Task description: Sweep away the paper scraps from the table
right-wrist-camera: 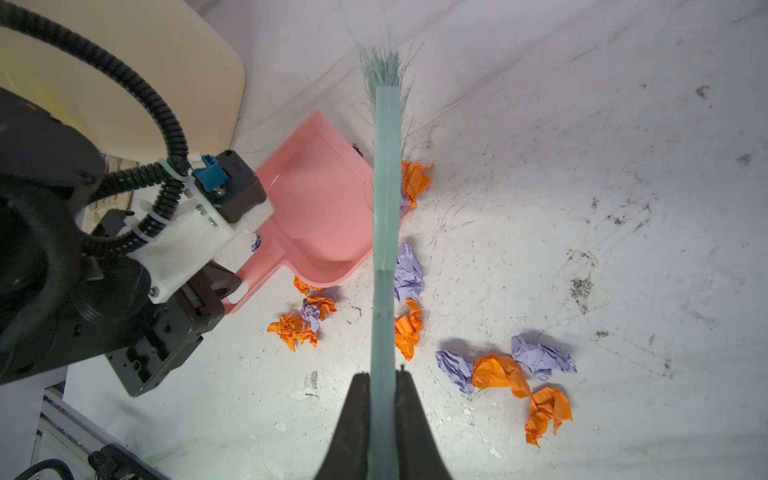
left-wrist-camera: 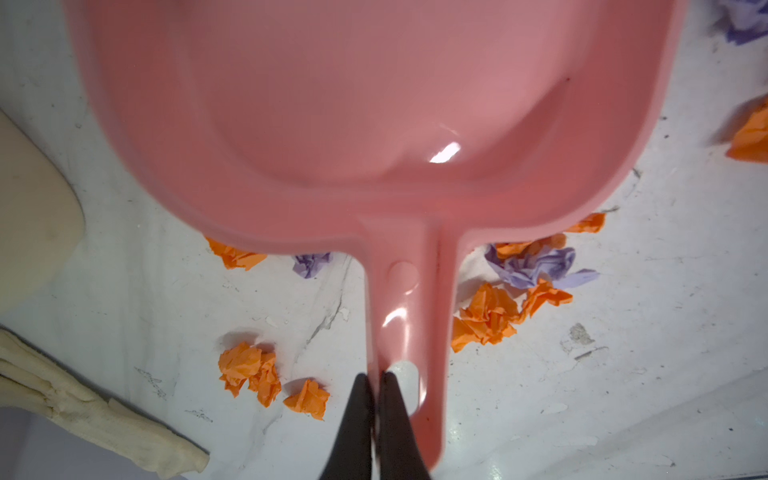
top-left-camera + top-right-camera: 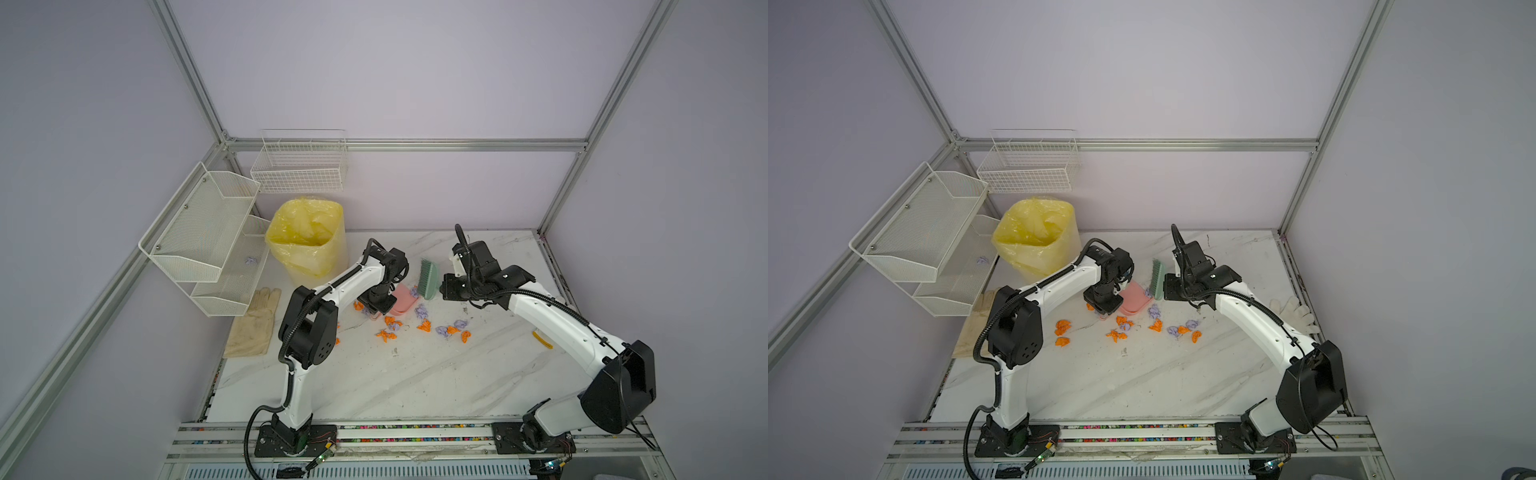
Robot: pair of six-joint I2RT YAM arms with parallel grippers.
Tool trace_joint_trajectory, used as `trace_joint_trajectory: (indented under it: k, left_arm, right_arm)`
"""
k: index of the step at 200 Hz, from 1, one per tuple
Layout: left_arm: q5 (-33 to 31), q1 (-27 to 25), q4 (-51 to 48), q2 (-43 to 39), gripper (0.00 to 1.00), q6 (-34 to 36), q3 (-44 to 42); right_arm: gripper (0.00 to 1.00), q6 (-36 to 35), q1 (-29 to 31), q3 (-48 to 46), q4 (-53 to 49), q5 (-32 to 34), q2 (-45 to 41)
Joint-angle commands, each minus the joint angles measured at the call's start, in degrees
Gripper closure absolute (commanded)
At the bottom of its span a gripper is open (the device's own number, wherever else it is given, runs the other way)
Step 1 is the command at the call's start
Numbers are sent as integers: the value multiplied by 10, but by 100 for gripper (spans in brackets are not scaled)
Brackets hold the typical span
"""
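Observation:
Orange and lilac paper scraps (image 3: 424, 326) (image 3: 1062, 328) lie scattered mid-way across the marble table (image 3: 415, 382). My left gripper (image 3: 375, 315) (image 2: 376, 376) is shut on the handle end of a pink dustpan (image 3: 402, 300) (image 2: 374, 104), whose pan is empty; scraps (image 2: 249, 365) lie under and beside it. My right gripper (image 3: 443, 286) (image 1: 382, 376) is shut on the handle of a green brush (image 3: 429, 279) (image 1: 386, 187). The brush is held beside the open edge of the dustpan (image 1: 320, 199), with scraps (image 1: 498, 370) on both sides of it.
A bin with a yellow liner (image 3: 307, 237) stands at the back left, just behind the left arm. White wire racks (image 3: 208, 237) hang on the left wall, one holding a lilac wad (image 3: 250, 261). A beige glove (image 3: 253, 324) lies far left, a yellow strip (image 3: 542, 338) right.

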Motion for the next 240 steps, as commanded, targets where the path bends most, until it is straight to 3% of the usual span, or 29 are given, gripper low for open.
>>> trace_joint_trajectory:
  k: [1,48,130,240]
  left_arm:
    - [-18,10,-15,-47,100,6,-12]
    - [-29,10,-12,-61,100,6,-41]
    - [-44,11,-11,-62,100,8,-52]
    - [-56,13,1,-97,100,7,-97]
  right_arm:
    - [100,1,1,-8,-29,27,-29]
    - [100,-21,1,-33,-59,54,-34]
    - [100,-21,11,-74,-68,12,-49]
    - [100,17,52,-68,32,-3,-1]
